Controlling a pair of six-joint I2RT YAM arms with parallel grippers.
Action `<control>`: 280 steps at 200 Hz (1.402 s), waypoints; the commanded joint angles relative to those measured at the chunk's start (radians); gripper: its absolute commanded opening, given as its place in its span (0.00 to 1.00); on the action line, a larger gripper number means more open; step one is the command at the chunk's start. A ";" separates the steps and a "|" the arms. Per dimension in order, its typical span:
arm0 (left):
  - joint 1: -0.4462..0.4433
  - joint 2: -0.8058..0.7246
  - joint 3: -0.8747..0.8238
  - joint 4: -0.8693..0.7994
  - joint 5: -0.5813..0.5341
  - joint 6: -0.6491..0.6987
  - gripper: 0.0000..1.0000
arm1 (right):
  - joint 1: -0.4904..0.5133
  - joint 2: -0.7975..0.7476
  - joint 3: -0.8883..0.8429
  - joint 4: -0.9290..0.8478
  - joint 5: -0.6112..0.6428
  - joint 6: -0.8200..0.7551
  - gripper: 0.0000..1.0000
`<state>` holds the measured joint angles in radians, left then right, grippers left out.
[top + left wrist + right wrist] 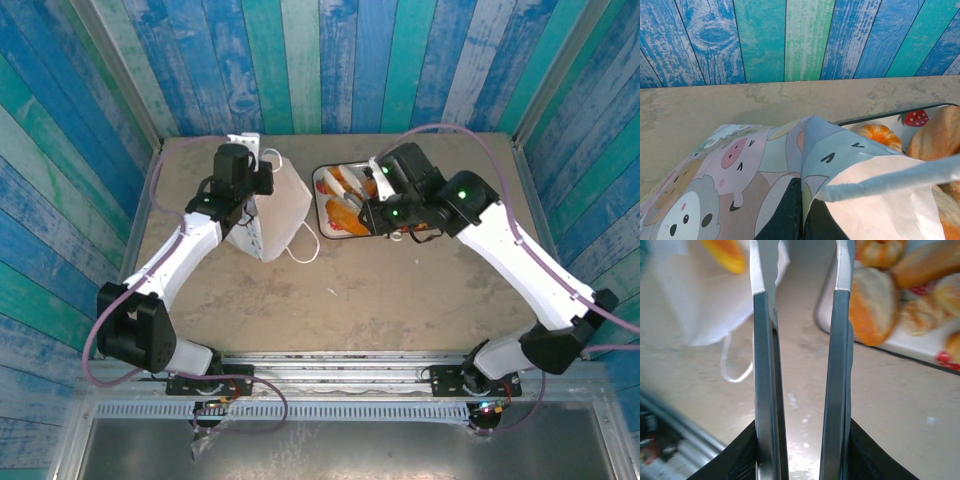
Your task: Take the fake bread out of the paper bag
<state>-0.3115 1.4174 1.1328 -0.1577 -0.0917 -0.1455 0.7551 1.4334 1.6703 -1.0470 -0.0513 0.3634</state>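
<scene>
Pinching the paper bag (283, 213), the left jaws grip its edge; the right jaws stand parted, empty.

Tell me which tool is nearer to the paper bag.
Left. The left tool grips the paper bag at its top edge; the right tool is open near the tray, apart from the bag.
</scene>
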 commanded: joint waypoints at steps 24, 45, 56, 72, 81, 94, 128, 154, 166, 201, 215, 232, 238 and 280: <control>0.000 -0.029 -0.008 0.025 -0.014 0.025 0.00 | 0.013 -0.036 -0.120 0.151 -0.284 0.085 0.38; 0.000 -0.038 -0.020 0.040 -0.011 0.026 0.00 | 0.020 -0.013 -0.156 0.188 -0.335 0.105 0.37; 0.001 -0.041 -0.025 0.049 -0.006 0.027 0.00 | 0.024 0.003 -0.171 0.215 -0.365 0.115 0.37; 0.000 -0.047 -0.032 0.058 0.003 0.037 0.00 | 0.032 0.029 -0.188 0.265 -0.408 0.137 0.37; 0.000 -0.051 -0.038 0.062 0.005 0.041 0.00 | 0.035 0.048 -0.195 0.293 -0.431 0.150 0.37; 0.000 -0.056 -0.049 0.071 0.009 0.050 0.00 | 0.042 0.076 -0.195 0.323 -0.458 0.166 0.37; 0.001 -0.081 -0.095 0.099 0.030 0.068 0.00 | 0.044 0.156 -0.205 0.402 -0.501 0.224 0.36; 0.000 -0.109 -0.133 0.128 0.070 0.079 0.00 | 0.050 0.221 -0.218 0.467 -0.504 0.265 0.36; 0.001 -0.127 -0.155 0.149 0.073 0.081 0.00 | 0.050 0.247 -0.233 0.513 -0.501 0.291 0.35; 0.000 -0.156 -0.191 0.175 0.110 0.094 0.00 | 0.049 0.308 -0.250 0.642 -0.490 0.359 0.35; 0.000 -0.196 -0.197 0.176 0.135 0.104 0.00 | 0.049 0.329 -0.249 0.686 -0.489 0.386 0.35; 0.001 -0.214 -0.210 0.188 0.156 0.107 0.00 | 0.049 0.345 -0.260 0.747 -0.487 0.427 0.35; 0.000 -0.222 -0.217 0.197 0.168 0.109 0.00 | 0.050 0.352 -0.263 0.764 -0.485 0.444 0.35; 0.000 -0.240 -0.273 0.288 0.216 0.110 0.00 | 0.060 0.402 -0.258 0.807 -0.475 0.490 0.36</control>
<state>-0.3115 1.2156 0.8780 0.0525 0.0708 -0.0479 0.7994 1.8076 1.4120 -0.3092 -0.5228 0.8097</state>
